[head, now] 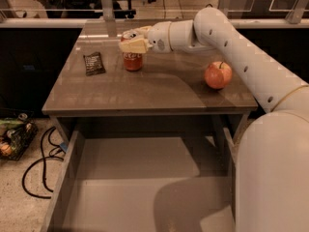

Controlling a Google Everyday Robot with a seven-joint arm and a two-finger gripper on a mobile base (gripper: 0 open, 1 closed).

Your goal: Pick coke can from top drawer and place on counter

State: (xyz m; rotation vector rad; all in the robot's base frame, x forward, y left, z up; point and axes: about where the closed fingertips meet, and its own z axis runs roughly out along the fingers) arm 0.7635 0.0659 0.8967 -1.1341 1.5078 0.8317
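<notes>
The coke can (133, 62) stands upright on the counter (154, 88), at its back left of middle. My gripper (129, 38) reaches in from the right and is opening around the can's top, with one finger in front of it and one behind. The can's base rests on the counter. The top drawer (130, 187) is pulled out below the counter's front edge, and its grey bottom is bare.
A red-orange apple (217, 75) sits on the counter's right side. A dark snack packet (93, 63) lies left of the can. My white arm (241, 47) spans the back right. Black cables (34, 163) and a basket (14, 134) lie on the floor at left.
</notes>
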